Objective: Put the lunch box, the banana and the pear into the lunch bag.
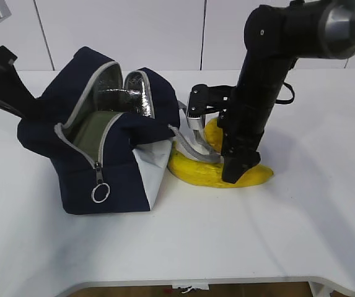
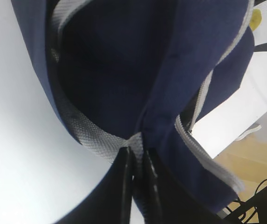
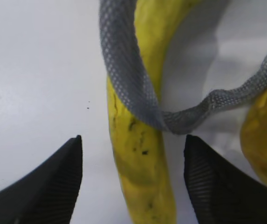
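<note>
The navy lunch bag [image 1: 112, 167] lies on the table with its zipper open and its foil lining showing. Inside it shows the sage-green lid of the lunch box [image 1: 92, 133]. My left gripper [image 2: 135, 150] is shut on the bag's fabric where the grey webbing meets it. The banana [image 1: 196, 173] lies on the table right of the bag, with the bag's grey strap [image 3: 124, 79] draped over it. My right gripper [image 3: 133, 139] is open and straddles the banana [image 3: 140, 172], one finger on each side and apart from it. The pear [image 1: 212, 133] sits just behind the banana.
A metal ring pull [image 1: 100, 193] hangs at the bag's front end. The pear [image 3: 263, 140] lies close to my right gripper's right finger. The table's front edge [image 1: 189, 281] runs across the foreground, and a white wall stands behind.
</note>
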